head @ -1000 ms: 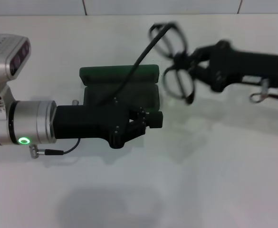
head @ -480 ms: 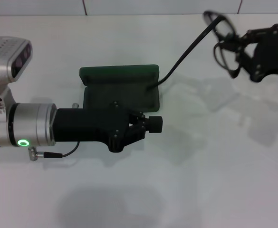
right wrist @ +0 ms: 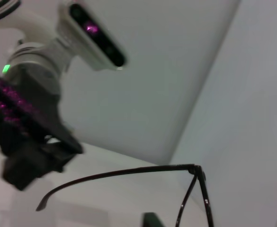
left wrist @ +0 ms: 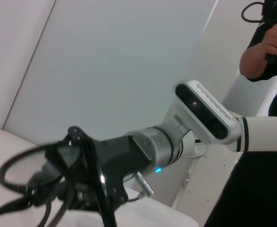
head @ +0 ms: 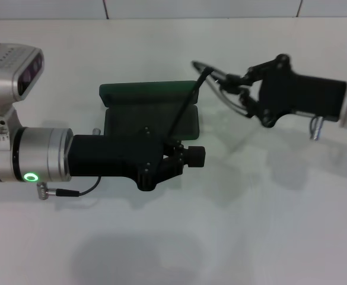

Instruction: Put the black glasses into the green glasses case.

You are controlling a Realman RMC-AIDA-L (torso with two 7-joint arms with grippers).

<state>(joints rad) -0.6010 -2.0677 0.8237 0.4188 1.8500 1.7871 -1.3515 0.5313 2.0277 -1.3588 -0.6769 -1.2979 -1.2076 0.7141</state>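
Head view: white counter (head: 262,225), its far edge meeting a pale tiled wall. The green glasses case (head: 149,110) lies open on the counter toward the far edge, a little left of the middle, lid standing along its far side, dark lining up. The left hand (head: 191,155) reaches in from the left edge of the counter, well above the near part of the case; its black body hides the case's near rim. Its two fingertips sit almost together just past the case's near right corner, nothing between them, so it reads as closed and empty. The right hand (head: 239,89) comes in from the right edge, held above the counter and just right of the case's far right corner. Its fingers are pinched on the front frame of the black glasses (head: 212,80), which hang in the air, clear of the counter. One temple arm is unfolded and slants down from the frame across the right end of the open case; whether its tip touches the lining I cannot tell. Left wrist view: the glasses (left wrist: 48,175) and the right hand blurred, seen close. Right wrist view: the glasses' temple arm and hinge (right wrist: 129,174) with the left hand (right wrist: 29,151) beyond.
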